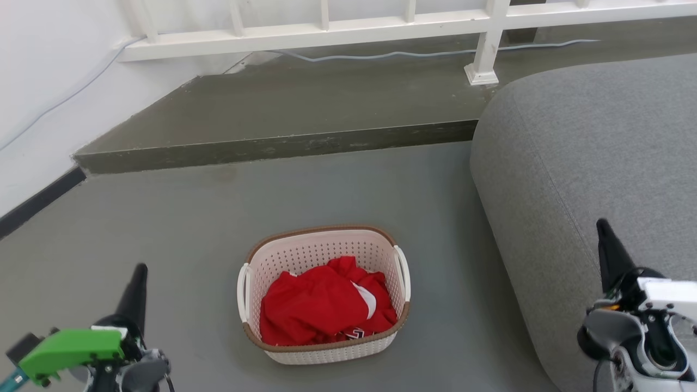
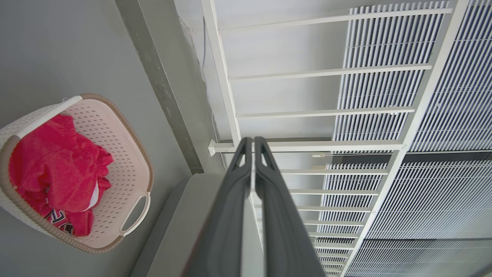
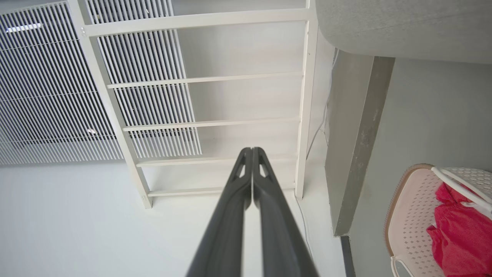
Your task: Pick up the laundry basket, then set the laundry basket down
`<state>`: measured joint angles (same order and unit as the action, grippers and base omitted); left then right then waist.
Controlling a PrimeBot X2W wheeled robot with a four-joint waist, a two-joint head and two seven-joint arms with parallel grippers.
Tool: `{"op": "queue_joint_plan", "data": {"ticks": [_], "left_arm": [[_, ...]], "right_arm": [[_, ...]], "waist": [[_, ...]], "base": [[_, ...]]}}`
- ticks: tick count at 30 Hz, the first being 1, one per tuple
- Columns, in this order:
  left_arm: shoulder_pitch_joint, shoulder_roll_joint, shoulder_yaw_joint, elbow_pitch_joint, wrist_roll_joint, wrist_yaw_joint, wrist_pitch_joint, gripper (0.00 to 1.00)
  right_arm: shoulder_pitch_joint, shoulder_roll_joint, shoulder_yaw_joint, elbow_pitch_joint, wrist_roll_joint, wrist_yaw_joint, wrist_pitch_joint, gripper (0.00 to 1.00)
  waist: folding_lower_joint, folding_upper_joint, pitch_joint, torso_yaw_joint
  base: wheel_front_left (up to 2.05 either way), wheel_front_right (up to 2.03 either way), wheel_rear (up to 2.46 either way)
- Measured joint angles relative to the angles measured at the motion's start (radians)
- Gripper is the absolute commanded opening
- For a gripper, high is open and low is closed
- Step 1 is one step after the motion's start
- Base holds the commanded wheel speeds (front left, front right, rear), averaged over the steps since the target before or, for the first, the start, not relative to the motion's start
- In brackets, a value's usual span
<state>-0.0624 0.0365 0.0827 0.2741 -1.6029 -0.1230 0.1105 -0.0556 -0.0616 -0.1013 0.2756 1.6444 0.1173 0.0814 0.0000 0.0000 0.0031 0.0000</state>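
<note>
cream laundry basket, lower centre, holds red cloth. left end effector and right end effector are pinched together, empty.

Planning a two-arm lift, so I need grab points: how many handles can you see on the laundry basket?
2. The left handle sits on the laundry basket's left short side and the right handle on its right short side, both white, just below the brown rim. None seems hidden.

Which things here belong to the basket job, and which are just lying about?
Job: laundry basket, red clothes inside; left gripper; right gripper, both shut.
Lying about: grey sofa; white railing; cable; raised step.
</note>
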Motion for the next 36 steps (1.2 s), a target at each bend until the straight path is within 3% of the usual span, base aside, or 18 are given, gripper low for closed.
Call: {"op": "queue_joint_plan", "data": {"ticks": [6,21,36], "left_arm": [[0.041,-0.021,-0.006,0.045,0.0,0.001,-0.001,1.0],[0.041,-0.02,-0.018,0.011,0.007,0.001,-0.037,1.0],[0.04,0.012,-0.055,-0.027,0.141,0.001,-0.108,1.0]], "right_arm": [[0.047,0.023,0.007,0.044,0.0,-0.004,-0.001,1.0],[0.043,0.022,0.047,0.007,-0.021,-0.004,-0.036,1.0],[0.02,-0.002,0.139,-0.033,-0.178,-0.004,-0.097,1.0]], "waist": [[0.0,0.0,0.0,0.0],[0.0,0.0,0.001,-0.001],[0.0,0.0,0.006,-0.005]], "base": [[0.0,0.0,0.0],[0.0,0.0,0.0],[0.0,0.0,0.0]]}}
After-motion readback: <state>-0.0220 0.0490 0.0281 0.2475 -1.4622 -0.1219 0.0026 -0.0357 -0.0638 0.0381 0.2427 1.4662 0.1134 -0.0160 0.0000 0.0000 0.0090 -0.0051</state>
